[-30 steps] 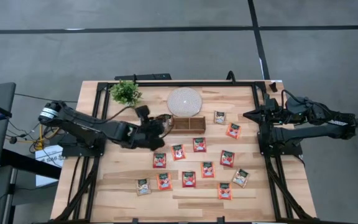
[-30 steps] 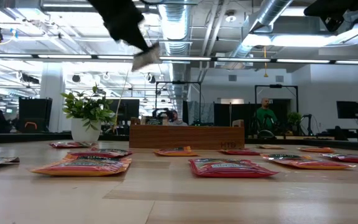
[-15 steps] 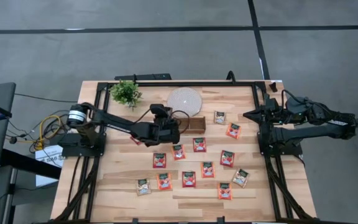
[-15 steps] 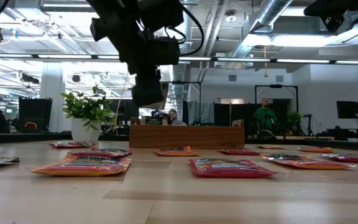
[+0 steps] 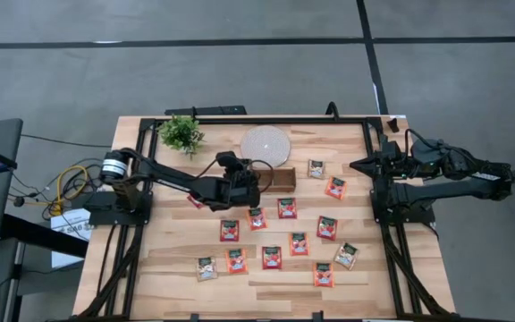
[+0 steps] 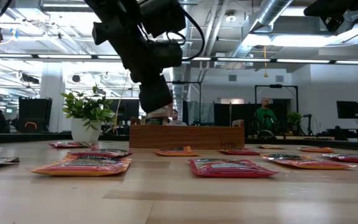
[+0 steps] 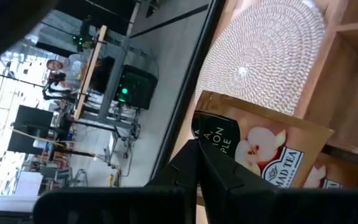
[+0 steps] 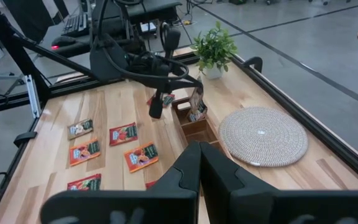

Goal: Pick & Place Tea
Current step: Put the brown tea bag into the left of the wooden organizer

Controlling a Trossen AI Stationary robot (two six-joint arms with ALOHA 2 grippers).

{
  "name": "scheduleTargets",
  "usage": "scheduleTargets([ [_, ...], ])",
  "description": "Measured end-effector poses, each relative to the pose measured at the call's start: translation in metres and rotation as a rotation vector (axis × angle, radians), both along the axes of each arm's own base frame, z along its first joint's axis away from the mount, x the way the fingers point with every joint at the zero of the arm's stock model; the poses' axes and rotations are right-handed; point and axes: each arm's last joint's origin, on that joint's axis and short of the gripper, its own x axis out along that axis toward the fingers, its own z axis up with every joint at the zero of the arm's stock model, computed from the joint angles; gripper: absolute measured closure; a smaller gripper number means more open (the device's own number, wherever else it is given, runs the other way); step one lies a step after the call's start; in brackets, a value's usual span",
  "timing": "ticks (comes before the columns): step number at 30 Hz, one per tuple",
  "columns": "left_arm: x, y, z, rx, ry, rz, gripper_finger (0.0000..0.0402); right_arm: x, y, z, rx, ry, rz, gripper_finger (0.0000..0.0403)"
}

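Left gripper (image 8: 190, 79) was clamped on a beige tea sachet (image 7: 272, 155), hanging just over the wooden tray (image 5: 278, 179). Best lowered into a compartment before release. The left wrist view showed the pinched corner. Right gripper (image 5: 358, 165) sat closed, empty, parked at the table's right edge.

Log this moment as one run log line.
left tool: shut on tea sachet, over wooden tray | right tool: shut, parked at table's right edge | loose sachets on table: untouched
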Motion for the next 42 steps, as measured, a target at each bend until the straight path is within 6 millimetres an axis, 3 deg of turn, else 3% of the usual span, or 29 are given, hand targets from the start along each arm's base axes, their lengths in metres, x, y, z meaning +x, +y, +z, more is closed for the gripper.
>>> scheduleTargets([
  [42,-0.0080,0.0039,-0.0079,-0.115,0.022,0.017,0.0401,0.0000,0.0000,0.0000,0.000,0.000,-0.001,0.0403],
])
